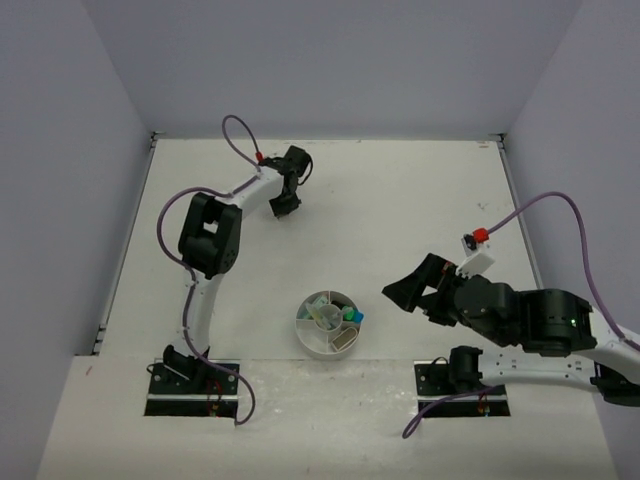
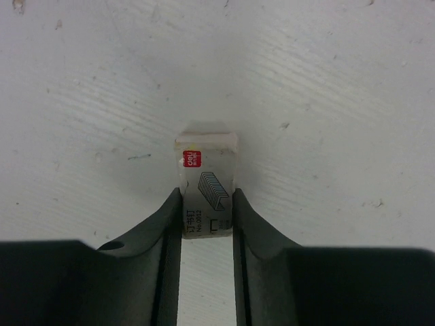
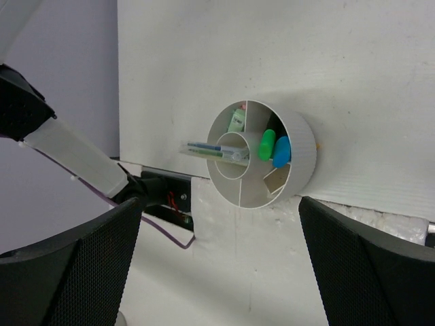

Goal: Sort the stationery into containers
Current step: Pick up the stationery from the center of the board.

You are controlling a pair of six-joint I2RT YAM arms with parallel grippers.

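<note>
**A:** Top view first. What's each arm doing?

**B:** The left hand is stretched way out to the back of the surface, well apart from the dish, which sits near the front edge. The right hand hangs just right of the dish with nothing in it.

**A:** Left wrist?

**B:** Its fingers are clamped on a small staple box, one pad touching each long side. Can't tell if it's off the surface. Grabbing it across the narrow width makes sense, since that's the way it fits between them.

**A:** Right wrist?

**B:** That hand is spread wide and just staring at the dish. A green highlighter and a blue highlighter share one wedge, and the pens poke out over the rim. My guess is it's getting ready to take the box from the left hand.
</note>
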